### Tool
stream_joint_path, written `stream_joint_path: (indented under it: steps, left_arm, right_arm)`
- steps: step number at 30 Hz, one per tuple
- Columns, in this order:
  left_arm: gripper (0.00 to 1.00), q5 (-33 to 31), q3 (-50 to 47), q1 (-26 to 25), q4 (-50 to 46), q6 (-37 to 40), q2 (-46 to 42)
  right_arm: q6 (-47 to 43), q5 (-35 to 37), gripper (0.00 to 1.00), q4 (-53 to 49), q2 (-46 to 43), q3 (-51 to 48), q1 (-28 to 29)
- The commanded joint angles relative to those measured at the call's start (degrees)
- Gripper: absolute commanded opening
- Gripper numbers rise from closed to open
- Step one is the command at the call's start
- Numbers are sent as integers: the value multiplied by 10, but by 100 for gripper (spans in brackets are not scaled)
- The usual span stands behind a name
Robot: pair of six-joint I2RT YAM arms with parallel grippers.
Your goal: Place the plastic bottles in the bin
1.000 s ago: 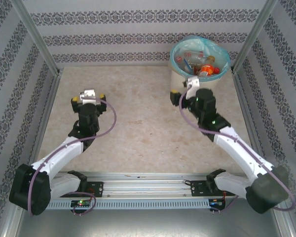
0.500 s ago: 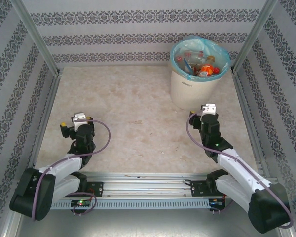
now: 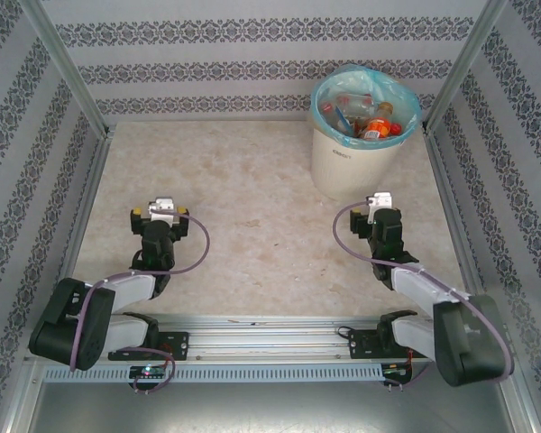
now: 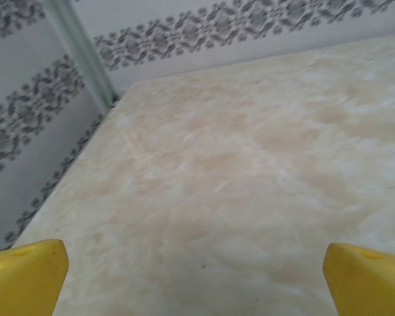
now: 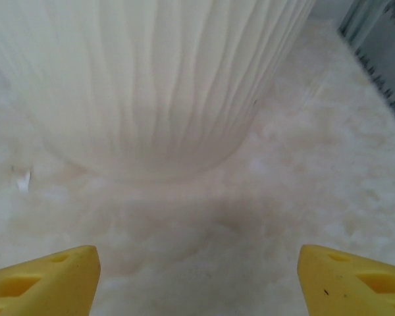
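The bin [image 3: 335,162] is stood upright at the far right of the worktop [image 3: 252,207], long axis vertical, mouth upward; the plastic bottles [image 3: 368,119] are heaped inside at mixed tilts; the left claw [image 4: 197,273] is spread wide, empty; the right claw [image 5: 197,273], near the bin, is spread too, nothing gripped.

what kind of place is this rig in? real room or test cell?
Looks like a staged lab test cell, not a real room: a marble-look table boxed in by wallpapered panels on aluminium posts, with robot arms bolted to a rail at its near edge.
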Motion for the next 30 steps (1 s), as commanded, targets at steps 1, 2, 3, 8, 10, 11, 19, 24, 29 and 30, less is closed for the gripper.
stream_joint_path:
  steps: [1,2,3,8,10,11,19,24,29,30]
  left_arm:
    - [100,69,-2,18,63,23,36]
    - [100,75,-6,26,96,27,51]
    - [100,65,-2,32,95,22,55]
    - [100,84,12,73,50,1,47]
    - [100,107,12,81,43,-2,43]
    - [100,115,15,86,33,-6,40]
    - [100,228,94,185,-101,-85,67]
    - [100,320,108,184,-120,-69,73]
    - [100,287,-28,119,199,-52,109]
    - [100,272,-53,114,286,-51,145]
  right_arm:
    - [-23,-133,80,170,35,-18,-32]
    - [-16,-160,81,197,49,-19,-44]
    - [-14,-174,81,210,64,-17,-53]
    - [39,-241,81,429,217,-42,-112]
    - [71,-254,81,498,243,-57,-137]
    - [86,-249,82,486,230,-61,-150]
    - [92,-236,83,478,228,-60,-155]
    - [92,-236,83,490,229,-66,-155]
    - [103,-208,84,511,235,-75,-155]
    - [102,-209,84,507,233,-74,-155]
